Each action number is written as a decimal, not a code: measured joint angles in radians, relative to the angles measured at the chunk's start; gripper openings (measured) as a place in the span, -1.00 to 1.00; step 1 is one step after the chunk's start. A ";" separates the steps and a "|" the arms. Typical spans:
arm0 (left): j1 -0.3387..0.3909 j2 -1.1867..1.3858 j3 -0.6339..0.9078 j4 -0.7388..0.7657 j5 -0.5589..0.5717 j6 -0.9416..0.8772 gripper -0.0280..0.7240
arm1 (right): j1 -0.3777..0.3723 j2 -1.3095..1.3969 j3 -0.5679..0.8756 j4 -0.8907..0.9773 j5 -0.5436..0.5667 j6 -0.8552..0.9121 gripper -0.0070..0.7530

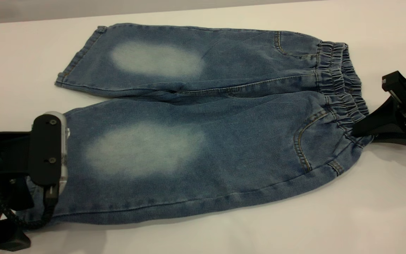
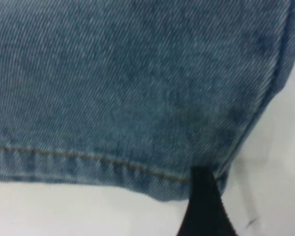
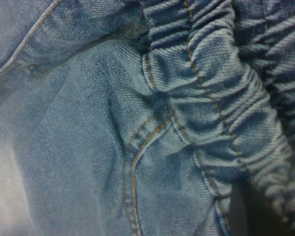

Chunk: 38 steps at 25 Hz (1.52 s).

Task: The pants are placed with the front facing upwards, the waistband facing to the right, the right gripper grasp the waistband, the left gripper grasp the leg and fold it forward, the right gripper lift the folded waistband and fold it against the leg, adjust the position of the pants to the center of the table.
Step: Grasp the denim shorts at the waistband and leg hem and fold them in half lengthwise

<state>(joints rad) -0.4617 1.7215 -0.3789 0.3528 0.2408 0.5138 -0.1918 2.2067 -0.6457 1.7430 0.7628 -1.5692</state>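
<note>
Two claws sit at opposite ends of the pants (image 1: 203,120), which lie flat on the white bench (image 1: 365,218) with the front up and both legs pointing to the exterior view's left. The waistband (image 1: 344,81) is at the right end, gathered and ruffled, with tan stitching along it.

The right claw (image 1: 360,131) reaches in from the right edge and meets the near corner of the waistband, its black fingers tapering to the fabric where the band joins the near side seam. It is clenched on the denim; the right wrist view shows just ruffled elastic and a curved pocket seam close up, with no fingertip clearly in sight.

The left claw (image 1: 44,197) is at the hem of the near leg (image 1: 143,151), its black body and cable covering that hem's end in the exterior view. In the left wrist view one dark finger (image 2: 204,206) stands against the hem's corner, beside the stitched edge; its grip cannot be told.

The far leg (image 1: 153,60) lies apart from both claws, its hem toward the back left. Each leg shows a pale faded oval. Bare bench surrounds the pants on every side.
</note>
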 joint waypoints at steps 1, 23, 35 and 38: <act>0.001 0.000 0.000 0.041 -0.003 -0.039 0.22 | 0.000 0.000 0.000 0.000 0.000 0.000 -0.88; 0.001 0.087 -0.001 0.367 -0.090 -0.343 0.22 | 0.000 0.000 -0.001 0.002 0.007 0.000 -0.86; 0.001 0.115 -0.002 0.385 -0.096 -0.343 0.14 | 0.000 0.000 -0.001 0.002 0.013 -0.001 -0.85; 0.001 0.115 -0.002 0.387 -0.097 -0.343 0.09 | 0.000 0.000 -0.001 0.002 0.030 -0.001 -0.85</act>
<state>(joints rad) -0.4607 1.8365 -0.3808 0.7397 0.1434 0.1705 -0.1918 2.2067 -0.6466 1.7448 0.7933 -1.5701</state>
